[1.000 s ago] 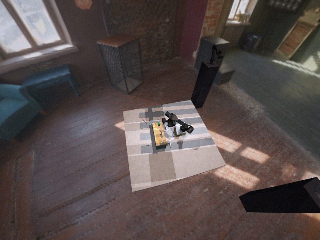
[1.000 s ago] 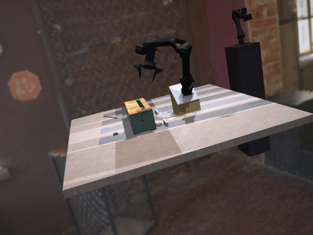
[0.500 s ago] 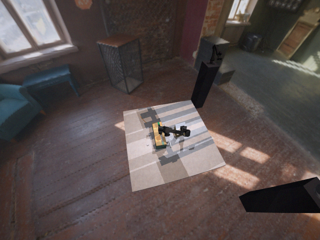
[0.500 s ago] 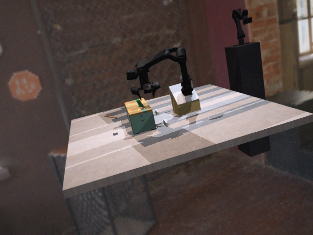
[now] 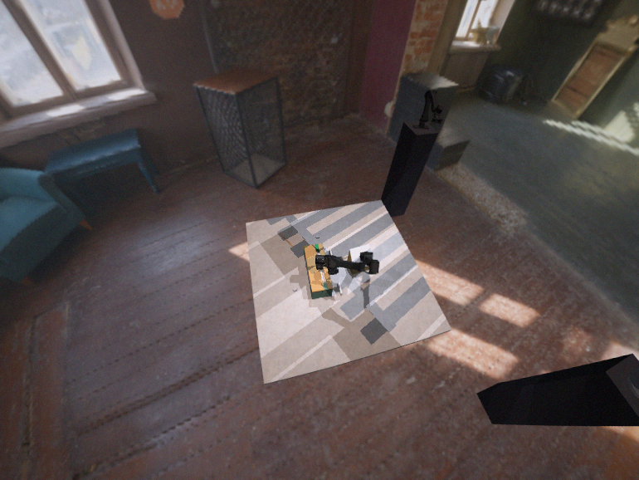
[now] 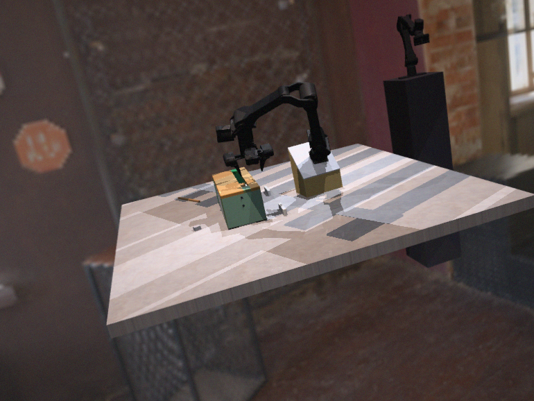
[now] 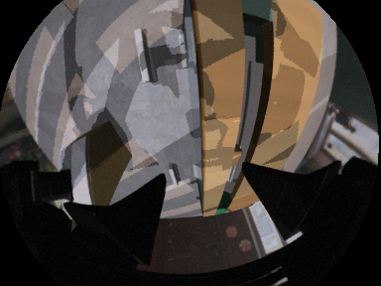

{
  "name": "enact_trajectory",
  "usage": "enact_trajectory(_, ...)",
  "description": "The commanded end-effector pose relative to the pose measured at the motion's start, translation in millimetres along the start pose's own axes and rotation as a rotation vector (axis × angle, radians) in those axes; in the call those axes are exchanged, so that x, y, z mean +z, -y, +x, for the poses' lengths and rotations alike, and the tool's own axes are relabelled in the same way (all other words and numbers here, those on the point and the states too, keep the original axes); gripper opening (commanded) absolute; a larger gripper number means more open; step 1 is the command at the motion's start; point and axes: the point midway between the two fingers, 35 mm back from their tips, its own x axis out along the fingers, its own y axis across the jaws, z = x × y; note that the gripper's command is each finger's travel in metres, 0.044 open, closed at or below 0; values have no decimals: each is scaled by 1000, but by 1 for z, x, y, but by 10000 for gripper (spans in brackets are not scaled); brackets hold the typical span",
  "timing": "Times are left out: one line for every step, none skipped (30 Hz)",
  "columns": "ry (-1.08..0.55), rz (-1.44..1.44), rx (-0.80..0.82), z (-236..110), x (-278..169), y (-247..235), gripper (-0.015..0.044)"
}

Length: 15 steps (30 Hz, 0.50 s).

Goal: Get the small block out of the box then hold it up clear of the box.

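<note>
The box has green walls and an orange wooden top with a long dark slot running along it. It stands near the middle of the table. My gripper is open and empty. It points down and hangs just above the box top, with one finger over the slot and the other beyond the box's side toward the arm's base. I cannot make out the small block in any view. A green patch shows at the slot's far end.
The arm stands on a yellowish pedestal to the right of the box. A thin brown stick and small grey pieces lie on the table around the box. A black pillar stands behind the table's far right corner.
</note>
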Motion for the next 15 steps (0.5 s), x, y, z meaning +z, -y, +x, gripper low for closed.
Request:
enact_trajectory(2, 6, 5, 7, 3, -1, 400)
enact_trajectory(2, 6, 5, 9, 3, -1, 400)
enact_trajectory(2, 6, 5, 10, 4, -1, 400)
enact_trajectory(2, 6, 5, 11, 5, 0, 400)
enact_trajectory(2, 6, 5, 13, 6, 0, 400)
enact_trajectory(3, 6, 5, 14, 6, 0, 400)
enact_trajectory(3, 6, 5, 16, 7, 0, 400)
enact_trajectory(3, 6, 5, 17, 8, 0, 400)
enact_trajectory(3, 6, 5, 19, 8, 0, 400)
enact_trajectory(3, 6, 5, 20, 9, 0, 400)
enact_trajectory(3, 6, 5, 22, 10, 0, 400)
enact_trajectory(3, 6, 5, 23, 11, 0, 400)
enact_trajectory(3, 6, 5, 25, 11, 0, 400)
enact_trajectory(3, 6, 5, 26, 12, 0, 400)
enact_trajectory(3, 6, 5, 28, 13, 0, 400)
